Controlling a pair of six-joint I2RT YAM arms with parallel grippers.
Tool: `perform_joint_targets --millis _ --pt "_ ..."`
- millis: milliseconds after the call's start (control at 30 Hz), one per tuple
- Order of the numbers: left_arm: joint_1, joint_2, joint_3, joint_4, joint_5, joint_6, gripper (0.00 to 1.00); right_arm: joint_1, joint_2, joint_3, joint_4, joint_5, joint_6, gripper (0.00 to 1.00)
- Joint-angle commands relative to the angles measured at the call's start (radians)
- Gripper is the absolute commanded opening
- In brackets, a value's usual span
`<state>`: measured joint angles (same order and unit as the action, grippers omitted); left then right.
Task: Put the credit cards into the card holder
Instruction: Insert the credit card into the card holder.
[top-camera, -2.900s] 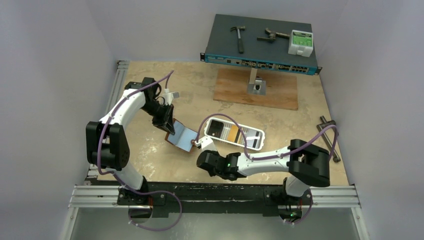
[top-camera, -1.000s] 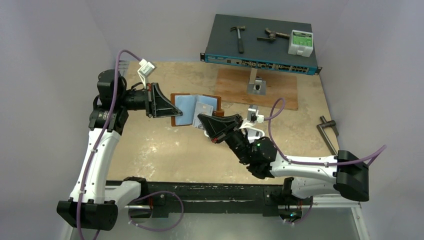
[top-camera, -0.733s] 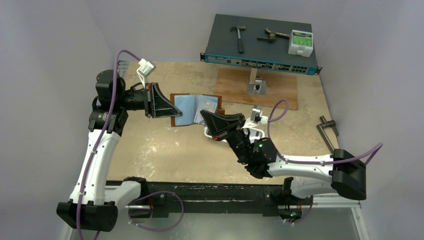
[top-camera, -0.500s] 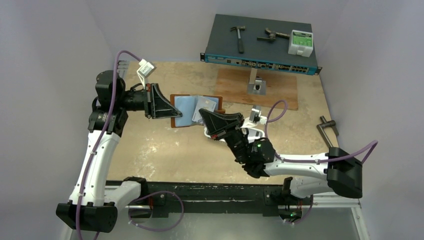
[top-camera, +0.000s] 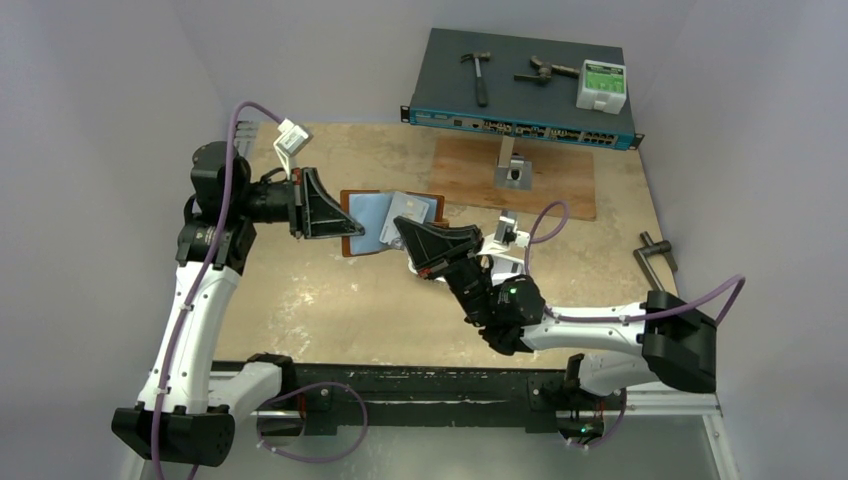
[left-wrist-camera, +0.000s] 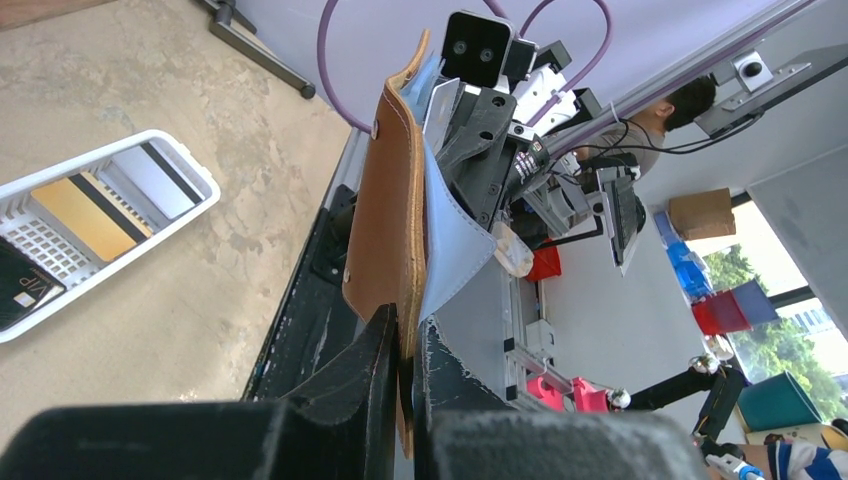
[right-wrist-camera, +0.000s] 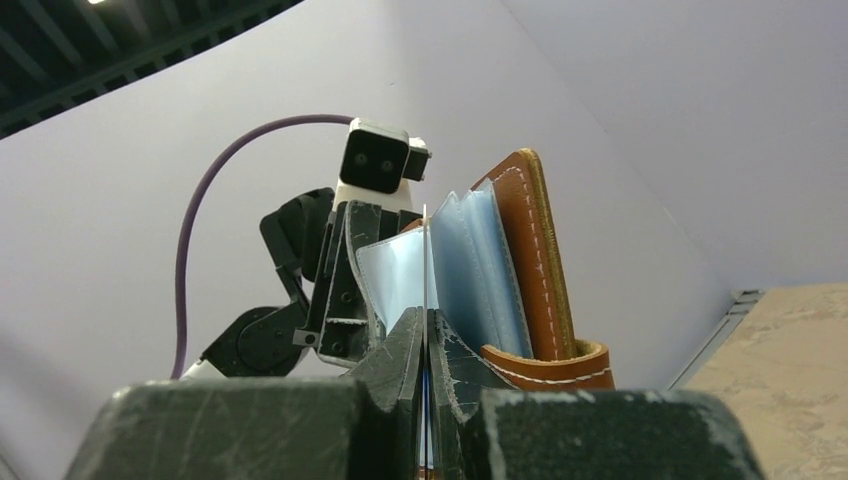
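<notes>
Open brown holder (top-camera: 362, 218) pinched in left fingers (top-camera: 322, 208) above the worktop (top-camera: 330, 300), right fingers (top-camera: 432, 246) pressed on a pale card (top-camera: 411, 206) at its blue pockets, more cards (left-wrist-camera: 85, 215) in a white tray (left-wrist-camera: 196, 178)

The card holder (right-wrist-camera: 535, 250) is tan-brown leather with white edge stitching and pale blue sleeves (right-wrist-camera: 478, 270) inside.

Pale lilac walls (top-camera: 120, 60) enclose a mottled beige tabletop (top-camera: 330, 300); a wooden board (top-camera: 560, 185) lies upper centre; a daylit window (left-wrist-camera: 785, 335) appears lower right, left-wrist view.
</notes>
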<state>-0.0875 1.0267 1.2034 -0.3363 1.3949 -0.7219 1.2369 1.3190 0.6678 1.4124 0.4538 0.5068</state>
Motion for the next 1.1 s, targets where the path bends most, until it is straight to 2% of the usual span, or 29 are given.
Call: perform_joint_targets --millis 0,500,733,900,1067 --pt "-0.007 -0.019 -0.003 0.038 0.03 -0.016 0.0 0.001 0.012 0.024 0.052 -0.014 0.045 0.0" --pt "-0.007 -0.022 -0.009 0.086 0.03 -0.068 0.0 0.003 0.016 -0.008 0.068 -0.052 0.075 0.0" --pt "-0.022 -0.027 -0.097 -0.052 0.006 0.081 0.0 -0.014 -0.177 -0.061 -0.277 -0.019 0.081 0.0" --pt "-0.119 -0.021 -0.249 -0.176 -0.075 0.258 0.0 -0.014 -0.267 -0.091 -0.585 -0.016 0.127 0.0" --pt "-0.219 0.063 -0.422 0.003 -0.158 0.246 0.0 -0.015 -0.277 -0.163 -0.785 -0.037 0.218 0.0"
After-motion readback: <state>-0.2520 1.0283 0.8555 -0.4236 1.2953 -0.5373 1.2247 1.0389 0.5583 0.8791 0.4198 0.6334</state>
